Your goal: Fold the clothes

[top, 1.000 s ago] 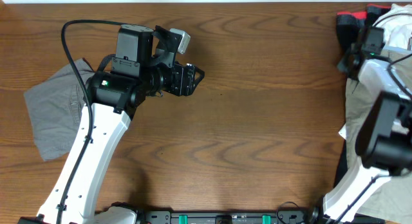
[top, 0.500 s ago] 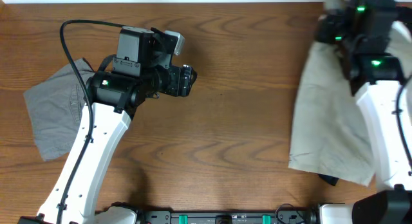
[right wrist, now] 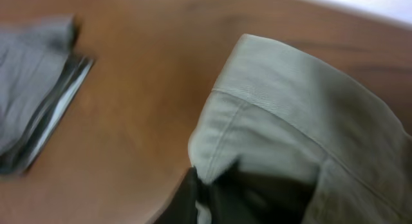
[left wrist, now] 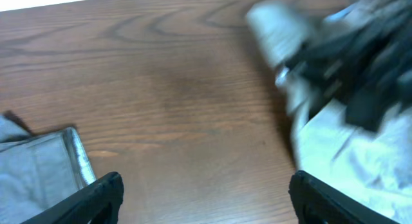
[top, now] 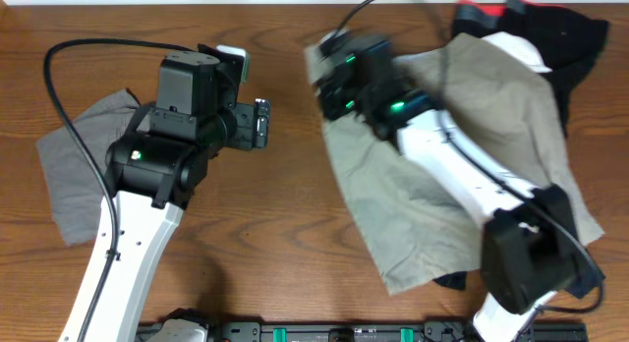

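My right gripper (right wrist: 215, 188) seems (blurry view) clamped on the khaki shorts (top: 393, 214); I'd use the open, empty left gripper (left wrist: 206, 198) to spread them flat.

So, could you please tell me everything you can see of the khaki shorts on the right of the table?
The khaki shorts look like light beige woven cotton, with a stitched seam along one folded edge. They lie unfolded, loosely spread and wrinkled, over the right half of the table. The right arm stretches across them, and the right gripper apparently pinches their upper-left corner. Dark garments touch their top-right edge.
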`<state>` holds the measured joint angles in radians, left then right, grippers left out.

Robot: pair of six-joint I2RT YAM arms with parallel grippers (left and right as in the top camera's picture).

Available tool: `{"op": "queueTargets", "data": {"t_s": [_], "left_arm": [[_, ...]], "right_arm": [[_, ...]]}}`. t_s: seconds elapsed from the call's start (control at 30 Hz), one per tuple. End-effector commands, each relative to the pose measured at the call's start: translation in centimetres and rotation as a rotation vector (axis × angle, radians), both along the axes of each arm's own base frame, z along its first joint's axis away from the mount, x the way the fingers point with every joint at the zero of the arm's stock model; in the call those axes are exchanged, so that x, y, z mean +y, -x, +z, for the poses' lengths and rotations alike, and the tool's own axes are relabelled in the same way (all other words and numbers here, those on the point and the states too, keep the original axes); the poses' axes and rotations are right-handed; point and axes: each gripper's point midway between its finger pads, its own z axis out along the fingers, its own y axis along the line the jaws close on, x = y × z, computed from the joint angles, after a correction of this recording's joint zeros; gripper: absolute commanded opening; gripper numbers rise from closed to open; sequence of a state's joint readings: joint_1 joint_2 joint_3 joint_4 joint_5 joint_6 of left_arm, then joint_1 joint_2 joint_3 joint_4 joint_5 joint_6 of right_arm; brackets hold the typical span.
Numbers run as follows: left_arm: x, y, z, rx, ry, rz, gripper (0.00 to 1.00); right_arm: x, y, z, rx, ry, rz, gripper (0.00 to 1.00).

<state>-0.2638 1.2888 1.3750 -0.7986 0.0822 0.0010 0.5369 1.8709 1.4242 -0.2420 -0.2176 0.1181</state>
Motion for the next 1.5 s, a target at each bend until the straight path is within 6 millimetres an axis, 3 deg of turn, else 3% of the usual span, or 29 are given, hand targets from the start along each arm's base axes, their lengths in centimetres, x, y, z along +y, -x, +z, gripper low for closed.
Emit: {"op": "queueTargets", "data": {"t_s": [0.0,0.1,0.17,0.33,0.43,0.63,0.77,0.93,1.07,1.2,1.27,1.3,1.37,1.43,1.47], "left_arm": [[0.7,-0.1,-0.8,0.024,-0.040,0.025,0.87],[0.5,-0.6,-2.2,0.066,-0.051,0.024,0.87],[0.2,-1.1,-3.5,0.101,-0.055,0.018,0.87],[-1.3,-2.4,-8.1,0.229,-0.046,-0.037,0.87],[-2.8,-3.0,-11.5,0.316,-0.026,-0.113,0.88],[-3.6,-5.4,-17.6,0.397,-0.039,-0.115,0.92],[-4.0,-6.6,-20.4,0.412,-0.042,-0.116,0.93],[-6.2,-7.8,-22.8,0.404,0.007,-0.167,0.93],[-8.4,-8.0,-24.7,0.408,0.042,-0.220,0.93],[-9.4,-8.0,-26.7,0.422,0.033,-0.238,0.92],[-9.6,-8.0,-27.4,0.424,0.031,-0.242,0.84],[-9.7,-8.0,-27.7,0.426,0.031,-0.243,0.75],[-9.7,-8.0,-27.8,0.427,0.031,-0.242,0.49],[-9.5,-7.8,-27.6,0.434,0.029,-0.241,0.11],[-9.4,-7.7,-27.5,0.438,0.025,-0.237,0.06]], "right_arm": [[3.2,2.4,-0.1,-0.031,0.033,0.130,0.34],[1.5,2.0,0.5,-0.049,0.094,0.056,0.44],[-0.7,1.5,1.5,-0.061,0.134,-0.027,0.48],[-8.3,0.6,4.8,-0.053,0.186,-0.267,0.68],[-12.7,0.2,6.0,-0.023,0.175,-0.382,0.70],[-19.1,0.3,4.5,0.118,0.139,-0.478,0.71],[-22.4,0.3,3.9,0.181,0.110,-0.564,0.72],[-25.5,0.5,3.3,0.230,0.098,-0.644,0.73],[-26.3,0.8,3.0,0.253,0.095,-0.655,0.73],[-26.4,1.1,2.8,0.266,0.101,-0.656,0.72],[-26.4,1.1,2.8,0.266,0.101,-0.656,0.72],[-26.4,1.1,2.8,0.265,0.100,-0.657,0.72],[-26.6,1.0,2.8,0.259,0.105,-0.665,0.74],[-27.3,0.8,2.9,0.246,0.126,-0.692,0.76],[-27.7,0.8,2.9,0.242,0.133,-0.711,0.76]]}}
